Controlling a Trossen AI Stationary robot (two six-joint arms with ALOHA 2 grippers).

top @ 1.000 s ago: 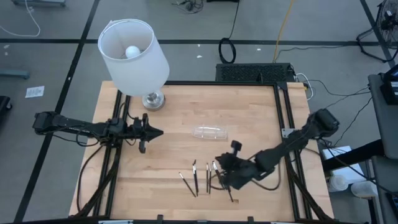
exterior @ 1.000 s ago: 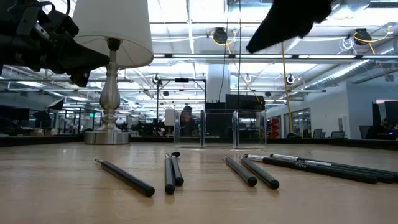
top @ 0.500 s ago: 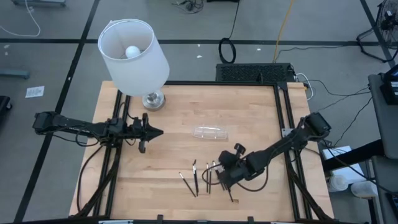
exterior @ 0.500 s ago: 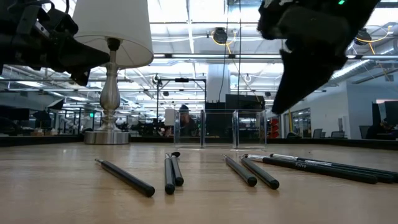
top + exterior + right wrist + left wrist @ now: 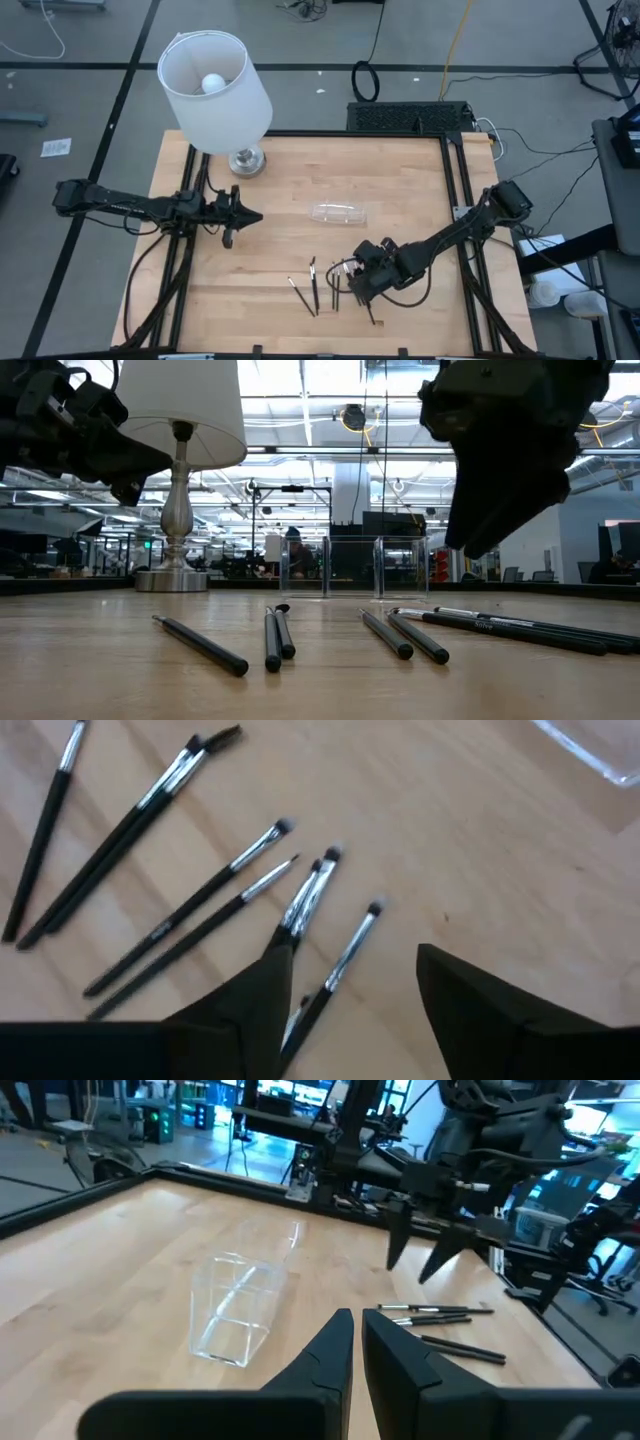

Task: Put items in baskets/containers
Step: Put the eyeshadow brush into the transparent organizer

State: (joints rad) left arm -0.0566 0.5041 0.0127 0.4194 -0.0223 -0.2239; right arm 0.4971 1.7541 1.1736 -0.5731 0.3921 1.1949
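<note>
Dark brushes point(image 5: 200, 910) on wood directly under right claw point(image 5: 355, 990), fingers spread, empty; left claw point(image 5: 357, 1342) closed, empty.

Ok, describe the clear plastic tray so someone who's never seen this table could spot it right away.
Start at the white lamp at the wooden table's far left corner. Toward the table's middle lies the small clear oblong plastic tray, with the thin dark brushes scattered nearer the front edge. It alone is see-through and empty.

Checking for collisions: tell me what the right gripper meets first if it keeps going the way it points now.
Probably the brushes. The right gripper, jaws open, hangs above the cluster on the table and points down at it; the brush between its jaws looks first in line. The height above them is hard to judge.
</note>
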